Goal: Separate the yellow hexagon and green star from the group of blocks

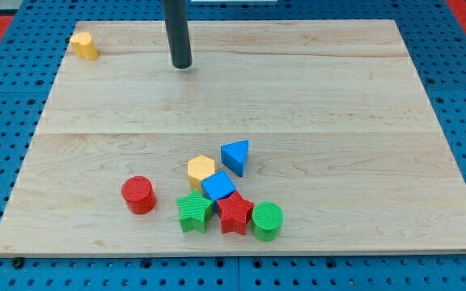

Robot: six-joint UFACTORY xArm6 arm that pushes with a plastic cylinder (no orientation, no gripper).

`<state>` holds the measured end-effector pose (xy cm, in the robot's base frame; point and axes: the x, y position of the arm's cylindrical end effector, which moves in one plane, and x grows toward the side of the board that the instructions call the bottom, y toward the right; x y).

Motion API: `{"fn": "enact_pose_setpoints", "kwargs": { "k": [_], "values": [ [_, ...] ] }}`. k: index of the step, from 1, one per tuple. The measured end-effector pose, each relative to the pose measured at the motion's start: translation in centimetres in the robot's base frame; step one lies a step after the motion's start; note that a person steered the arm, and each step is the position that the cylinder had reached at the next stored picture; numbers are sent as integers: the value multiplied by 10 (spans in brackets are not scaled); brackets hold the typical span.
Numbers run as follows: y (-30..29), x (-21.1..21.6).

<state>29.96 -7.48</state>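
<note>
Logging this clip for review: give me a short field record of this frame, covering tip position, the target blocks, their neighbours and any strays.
tip: my tip near the view's top, far from every block
targets: yellow hexagon block, green star block, both in the cluster
cluster neighbours: blue cube, red star, green cylinder, blue triangle
apart: red cylinder; small yellow block at top-left corner
surface: wooden board

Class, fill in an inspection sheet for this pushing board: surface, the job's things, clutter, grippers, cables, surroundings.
Surface: pale wooden board, flat.
Job's things: yellow hexagon and green star packed in the cluster near the view's bottom.
Clutter: blue cube, blue triangle, red star, green cylinder; red cylinder apart; yellow block at top left.
Grippers: none; my tip far from the cluster.
Cables: nothing seen.
Surroundings: blue pegboard.
</note>
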Motion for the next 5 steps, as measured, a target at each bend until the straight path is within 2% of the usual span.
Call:
{"fn": "enact_pose_setpoints", "kwargs": {
  "k": [1, 3, 4, 5],
  "values": [
    [43, 1],
    [168, 183],
    [185, 229],
    [176, 245]
  ]
}}
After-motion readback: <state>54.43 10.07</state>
